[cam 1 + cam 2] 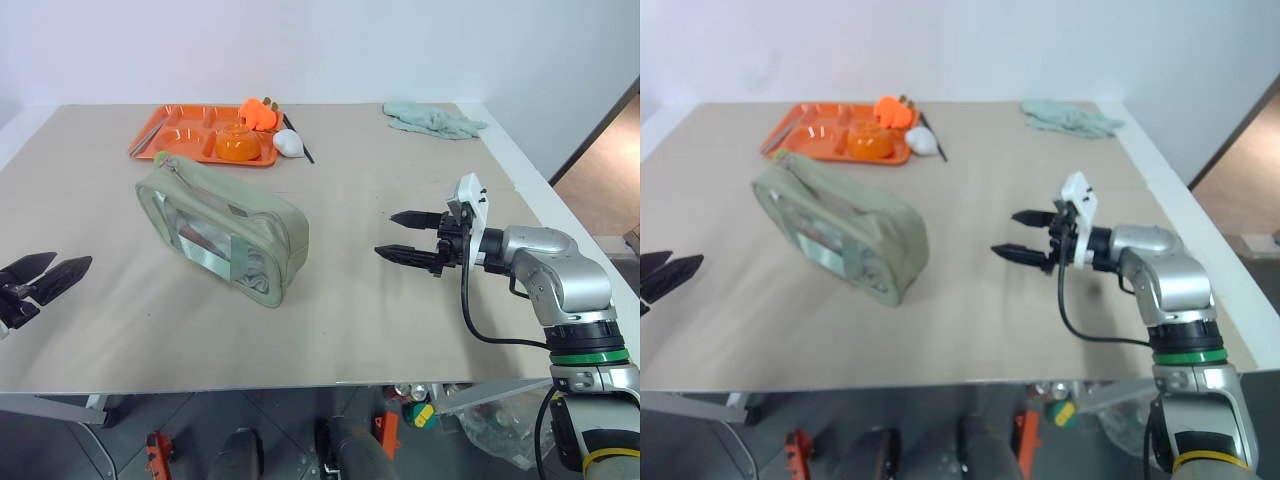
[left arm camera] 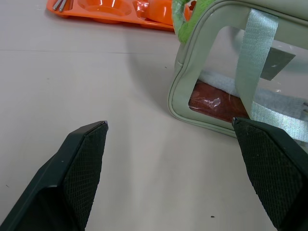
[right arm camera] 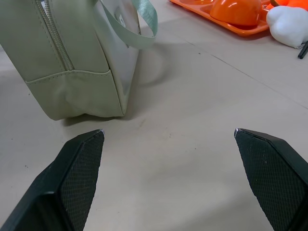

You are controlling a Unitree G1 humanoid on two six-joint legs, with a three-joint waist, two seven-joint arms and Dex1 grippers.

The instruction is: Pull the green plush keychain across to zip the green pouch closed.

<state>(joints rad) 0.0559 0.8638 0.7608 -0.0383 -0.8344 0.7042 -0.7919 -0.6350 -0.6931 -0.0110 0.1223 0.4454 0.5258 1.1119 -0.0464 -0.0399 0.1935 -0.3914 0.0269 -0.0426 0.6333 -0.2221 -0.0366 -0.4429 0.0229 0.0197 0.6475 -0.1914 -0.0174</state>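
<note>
The wide beige table (image 1: 420, 320) carries everything here. On its middle-left part stands the pale sage-green rectangular fabric pouch (image 1: 222, 228) with rounded corners, resting on its long edge and leaning a little. Its clear plastic window panel faces the left gripper's side; through it, in the left wrist view, a reddish packet shows low inside and a silvery-green strap crosses the panel. A zipper runs along the pouch's upper side and down the end turned toward the right gripper. No brand, label or writing can be read on it.

Behind the pouch, at the table's far side, lies the flat orange plastic compartment tray (image 1: 180, 140) with an orange bowl (image 1: 238, 144) in it, and just beside the tray's right end a white rounded object (image 1: 288, 143). At the far right edge sits a crumpled pale teal cloth rag (image 1: 432, 118).

The right gripper (image 1: 408, 236), on a silver arm, hangs above the bare table to the right of the pouch, its two black fingers spread wide apart and holding nothing. The left gripper (image 1: 45, 275), at the table's left edge, likewise has its fingers parted and empty, apart from the pouch.

The small bright lime-green plush keychain (image 2: 185, 19) shows as a fuzzy edge at the pouch's upper far corner, near the tray.
</note>
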